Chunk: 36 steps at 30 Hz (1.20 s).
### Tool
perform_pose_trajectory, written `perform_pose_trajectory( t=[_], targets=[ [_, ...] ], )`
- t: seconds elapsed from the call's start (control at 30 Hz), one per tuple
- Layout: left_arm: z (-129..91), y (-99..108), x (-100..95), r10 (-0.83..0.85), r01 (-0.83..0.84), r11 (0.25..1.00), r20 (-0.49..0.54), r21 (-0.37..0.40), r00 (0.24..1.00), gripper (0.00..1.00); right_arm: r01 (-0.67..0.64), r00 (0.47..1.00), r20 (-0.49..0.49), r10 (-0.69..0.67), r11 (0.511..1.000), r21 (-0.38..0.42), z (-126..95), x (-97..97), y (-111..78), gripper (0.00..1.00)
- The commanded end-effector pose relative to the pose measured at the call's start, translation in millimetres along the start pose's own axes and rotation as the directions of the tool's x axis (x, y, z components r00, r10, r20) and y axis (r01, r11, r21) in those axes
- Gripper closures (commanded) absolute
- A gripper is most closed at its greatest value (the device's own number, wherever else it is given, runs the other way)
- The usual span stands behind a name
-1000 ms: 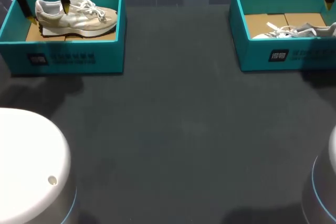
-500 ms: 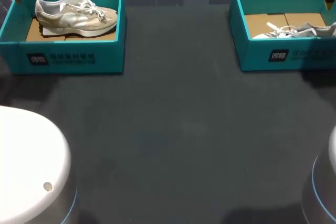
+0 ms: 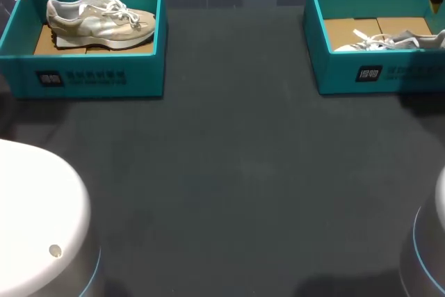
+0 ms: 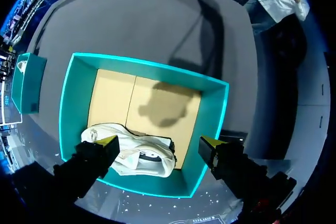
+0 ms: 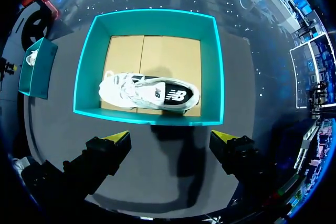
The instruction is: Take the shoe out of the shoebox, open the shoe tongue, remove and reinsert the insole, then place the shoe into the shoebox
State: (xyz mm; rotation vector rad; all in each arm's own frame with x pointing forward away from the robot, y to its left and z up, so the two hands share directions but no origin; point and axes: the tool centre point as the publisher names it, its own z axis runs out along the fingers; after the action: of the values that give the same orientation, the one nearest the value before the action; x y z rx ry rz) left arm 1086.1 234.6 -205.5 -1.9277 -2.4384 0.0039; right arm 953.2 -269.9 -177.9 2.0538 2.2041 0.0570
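A beige shoe (image 3: 97,22) lies on its side in the teal left shoebox (image 3: 90,78) at the table's far left. My left gripper (image 4: 158,144) hangs open high above that box's heel end, touching nothing; the shoe (image 4: 142,156) shows below, between its spread fingers. A white and grey shoe (image 3: 389,39) lies in the teal right shoebox (image 3: 375,74) at the far right. My right gripper (image 5: 170,139) is open above the table, just outside that box's long wall (image 5: 147,115), with the shoe (image 5: 152,93) ahead of it.
The dark table (image 3: 236,172) stretches wide between the two boxes. The white rounded bases of my arms stand at the near left (image 3: 35,220) and near right (image 3: 431,241) corners.
My left gripper, which stood high above the beige shoe's heel inside the box, has moved away from it at the same height, open and with nothing in it. The right arm and both shoes have not moved.
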Motion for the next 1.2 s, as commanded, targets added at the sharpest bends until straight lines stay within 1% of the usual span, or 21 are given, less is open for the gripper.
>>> perform_pose_trajectory(
  t=[0.03, 0.13, 0.17, 0.2, 0.23, 0.6, 0.67, 0.73, 0.87, 1.1, 1.13, 1.2],
  targets=[
    [9, 32, 7.7, 0.007, -0.007, 1.0, -0.016, 0.019, 1.0, 0.0, 0.0, 1.0, 0.001, 0.0, 1.0, -0.001, 0, 0.3, -0.6, 0.0],
    [16, 50, 11.8, 0.008, -0.008, 1.0, -0.026, 0.006, 1.0, 0.0, 0.0, 1.0, 0.001, 0.0, 1.0, -0.001, 0, 0.3, -0.6, 0.0],
    [19, 56, 12.6, 0.033, -0.033, 0.999, -0.017, -0.007, 0.999, 0.0, 0.0, 1.0, 0.001, 0.0, 1.0, -0.001, 0, 0.3, -0.6, 0.0],
    [22, 60, 13.9, 0.076, -0.076, 0.997, -0.001, -0.015, 0.997, 0.0, 0.0, 1.0, 0.001, 0.0, 1.0, -0.001, 0, 0.3, -0.6, 0.0],
    [29, 69, 14.9, 0.166, -0.166, 0.986, -0.015, -0.007, 0.986, 0.0, 0.0, 1.0, 0.001, 0.0, 1.0, -0.001, 0, 0.3, -0.6, 0.0],
    [29, 69, 14.9, 0.166, -0.166, 0.986, -0.015, -0.007, 0.986, 0.0, 0.0, 1.0, 0.001, 0.0, 1.0, -0.001, 0, 0.3, -0.6, 0.0],
    [38, 71, 12.7, 0.216, -0.216, 0.976, -0.001, -0.004, 0.976, 0.0, 0.0, 1.0, 0.001, 0.0, 1.0, -0.001, 0, 0.3, -0.6, 0.0],
    [48, 75, 10.8, 0.221, -0.221, 0.975, 0.007, -0.033, 0.975, 0.0, 0.0, 1.0, 0.001, 0.0, 1.0, -0.001, 0, 0.3, -0.6, 0.0],
    [65, 84, 9.0, 0.214, -0.213, 0.976, 0.011, -0.042, 0.977, 0.0, 0.0, 1.0, 0.001, 0.0, 1.0, -0.001, 0, 0.3, -0.6, 0.0],
    [88, 95, 7.9, 0.202, -0.203, 0.977, -0.021, -0.068, 0.979, 0.0, 0.0, 1.0, 0.001, 0.0, 1.0, -0.001, 0, 0.3, -0.6, 0.0],
    [91, 97, 7.2, 0.196, -0.197, 0.977, -0.021, -0.083, 0.98, 0.0, 0.0, 1.0, 0.001, 0.0, 1.0, -0.001, 0, 0.3, -0.6, 0.0],
    [96, 101, 5.4, 0.193, -0.195, 0.978, -0.025, -0.077, 0.981, 0.0, 0.0, 1.0, 0.001, 0.0, 1.0, -0.001, 0, 0.3, -0.6, 0.0]
  ],
)
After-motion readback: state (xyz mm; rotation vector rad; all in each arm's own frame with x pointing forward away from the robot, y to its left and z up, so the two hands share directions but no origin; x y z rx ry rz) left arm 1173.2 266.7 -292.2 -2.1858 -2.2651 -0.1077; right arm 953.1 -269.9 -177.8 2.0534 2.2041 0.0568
